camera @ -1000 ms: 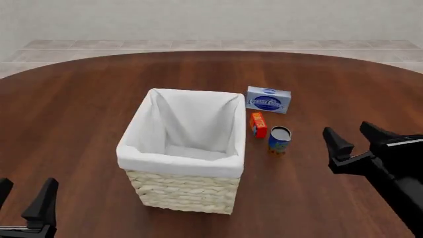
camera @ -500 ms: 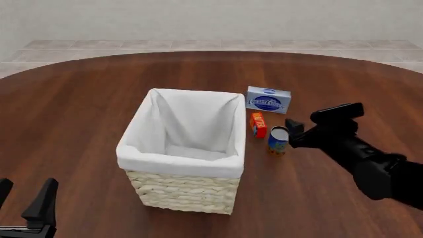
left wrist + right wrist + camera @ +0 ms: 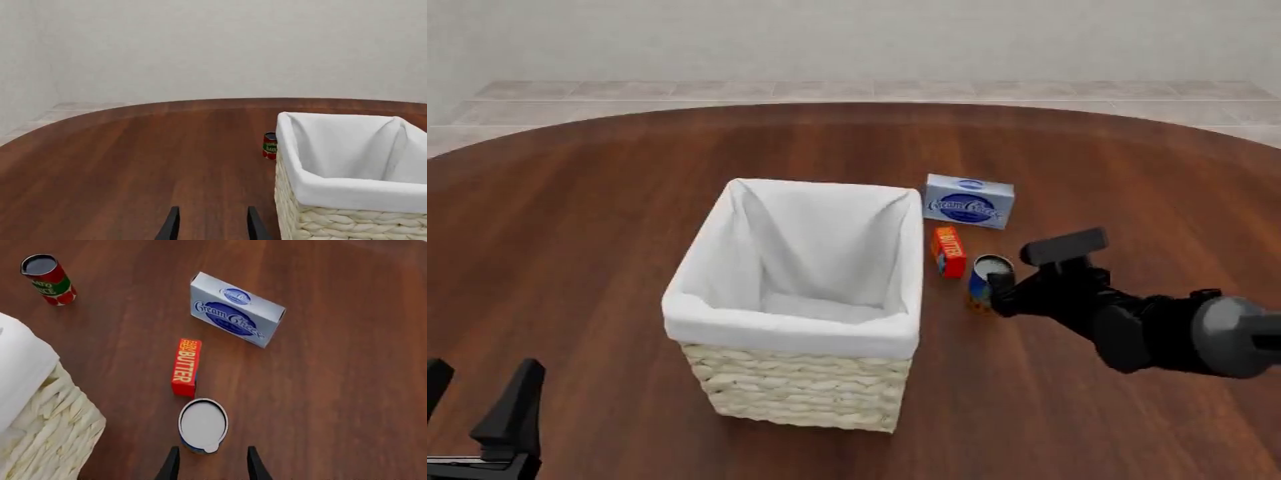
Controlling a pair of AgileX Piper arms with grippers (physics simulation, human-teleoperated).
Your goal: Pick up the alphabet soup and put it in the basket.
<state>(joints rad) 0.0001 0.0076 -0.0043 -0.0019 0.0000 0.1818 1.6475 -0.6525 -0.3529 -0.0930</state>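
two arms, one at work: the right gripper (image 3: 208, 462) hangs spread over the alphabet soup (image 3: 989, 280), upright on the table just right of the basket (image 3: 785, 322); reaching step, next lower and close. left gripper (image 3: 210, 225) sits open, idle

Right arm reaches in from the right edge, forearm low over the table; right gripper (image 3: 998, 292) points leftward, fingers parted. Left gripper (image 3: 474, 405) sits at the near left corner, fingers upright and apart
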